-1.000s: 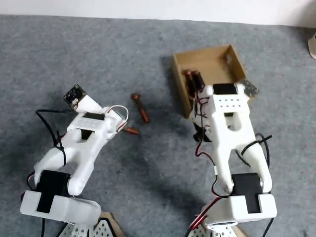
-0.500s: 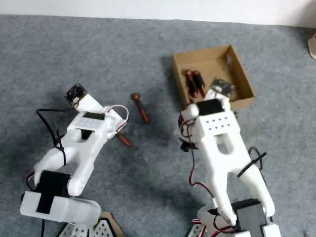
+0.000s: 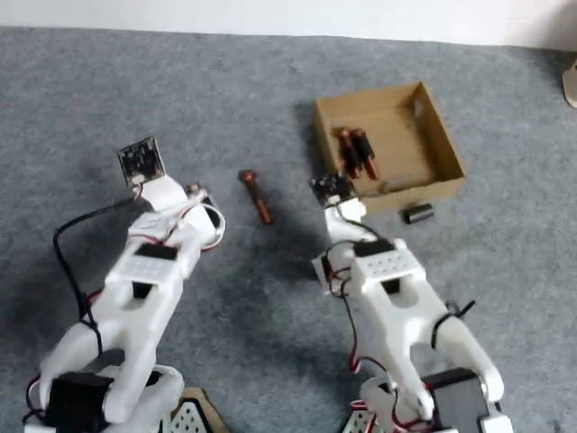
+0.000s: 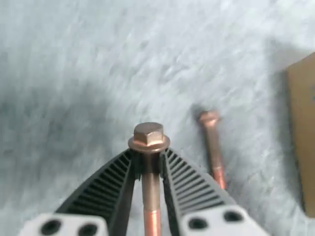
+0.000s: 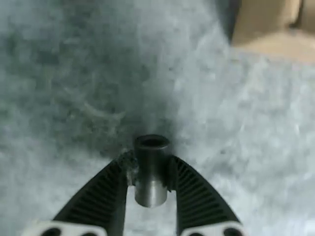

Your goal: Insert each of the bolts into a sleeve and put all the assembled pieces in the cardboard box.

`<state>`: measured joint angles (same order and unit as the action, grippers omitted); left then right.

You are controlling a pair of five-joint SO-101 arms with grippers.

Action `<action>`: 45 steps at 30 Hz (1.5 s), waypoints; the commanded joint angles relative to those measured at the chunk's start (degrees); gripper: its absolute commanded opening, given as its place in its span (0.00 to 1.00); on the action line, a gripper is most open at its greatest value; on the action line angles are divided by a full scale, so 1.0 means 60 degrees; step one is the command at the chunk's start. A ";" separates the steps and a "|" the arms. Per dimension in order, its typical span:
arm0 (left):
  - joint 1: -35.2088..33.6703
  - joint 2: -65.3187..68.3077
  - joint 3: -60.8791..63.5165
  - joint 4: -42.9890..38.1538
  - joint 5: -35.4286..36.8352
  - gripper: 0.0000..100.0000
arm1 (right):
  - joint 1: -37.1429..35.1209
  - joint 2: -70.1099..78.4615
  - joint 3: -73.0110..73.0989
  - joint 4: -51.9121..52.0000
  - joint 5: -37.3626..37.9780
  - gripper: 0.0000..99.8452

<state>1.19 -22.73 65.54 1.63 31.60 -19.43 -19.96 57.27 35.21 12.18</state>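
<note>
Clamped in the left gripper, a copper-coloured hex-head metal bolt, gripped just under the head with the shank back along the jaws, seemingly for a steady hold while mating. Pinched in the right gripper, a short dark cylindrical metal sleeve, bore outward, likely to receive it. Loose on the grey carpeted table: a second copper bolt between the arms and another dark sleeve just beside the open brown cardboard box, assembled pieces already inside. Behind, a pale wall strip.
</note>
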 commanded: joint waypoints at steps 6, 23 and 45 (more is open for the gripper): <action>0.0886 -0.1297 0.0505 -0.2505 -0.1172 0.01 | -0.0037 -0.3158 0.2821 -0.4505 0.1187 0.00; 0.2220 -0.3480 0.0872 -0.3795 0.1099 0.01 | -0.0608 -0.9194 0.6982 -0.6747 0.1187 0.00; 0.3788 -0.4725 0.2088 -0.3795 0.1231 0.01 | -0.1355 -0.9238 0.6982 -0.6205 0.1201 0.00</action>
<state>23.43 -48.92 78.20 -19.47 38.73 -26.81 -73.93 95.78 -2.15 18.86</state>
